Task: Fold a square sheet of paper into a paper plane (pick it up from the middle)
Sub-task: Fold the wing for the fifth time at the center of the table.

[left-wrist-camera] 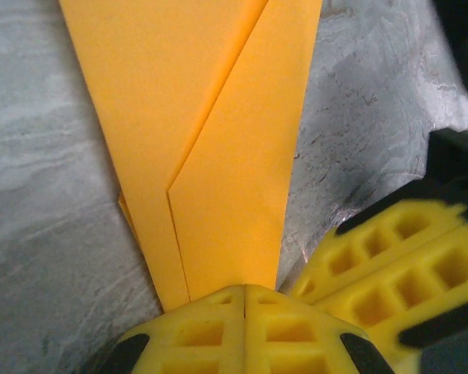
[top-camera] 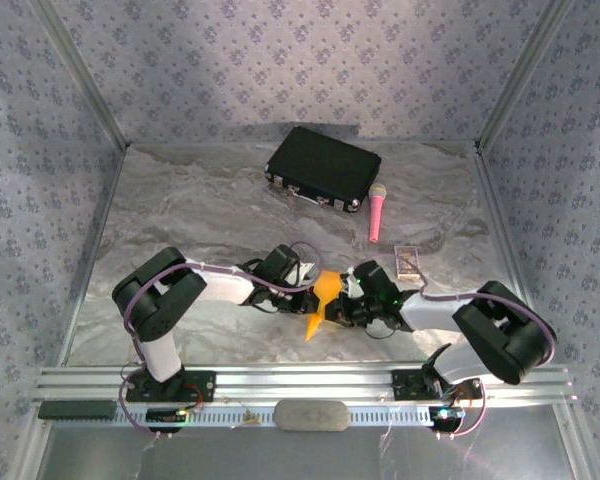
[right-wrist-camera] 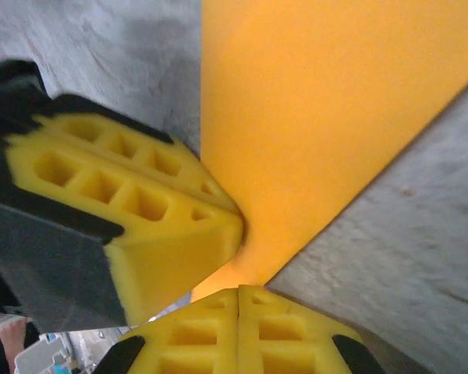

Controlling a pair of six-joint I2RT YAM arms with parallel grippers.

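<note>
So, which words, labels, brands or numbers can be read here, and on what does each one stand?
None can be read.
The small flat packet beside the pink microphone may bear print, too small to tell.
The folded orange paper and the black case show no text.

Soft, even light from above fills the scene, leaving only a faint shadow behind the black case (top-camera: 323,165); the grey table (top-camera: 180,220) in front of the case shines palely. The overhead view is slightly hazy. Up close, the yellow fingers (left-wrist-camera: 203,335) and orange paper (right-wrist-camera: 312,117) blur, saturated and glowing.
</note>
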